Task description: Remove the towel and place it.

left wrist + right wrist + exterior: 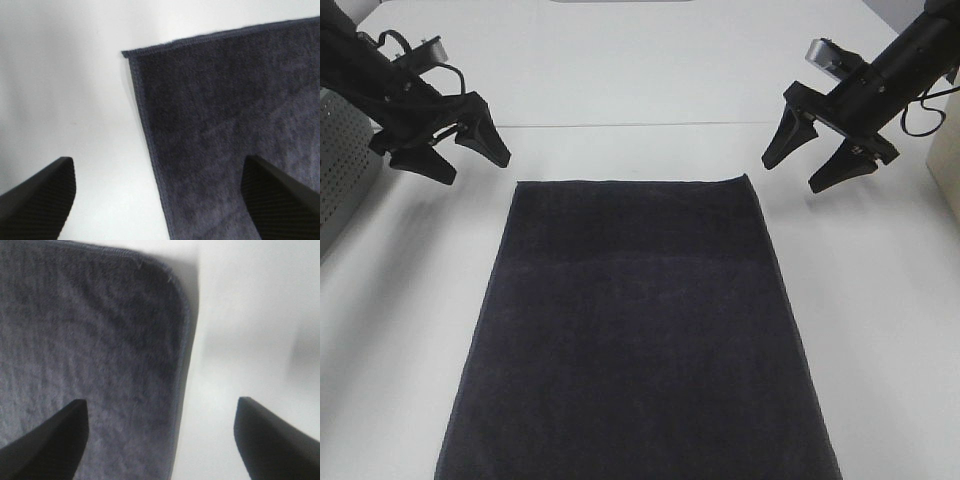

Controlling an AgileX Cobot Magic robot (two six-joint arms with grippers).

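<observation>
The towel [635,330] lies flat and spread on the white bench [620,80], midway between its side edges, running out of view toward the near edge. The left claw [475,170] and right claw [793,176] hang released — jaws spread, empty — one by each far towel corner, clear of the cloth.

We can read no text, label, brand, number or sign in any view (the towel [638,330] shows us only plain dark pile and stitched hems).
</observation>
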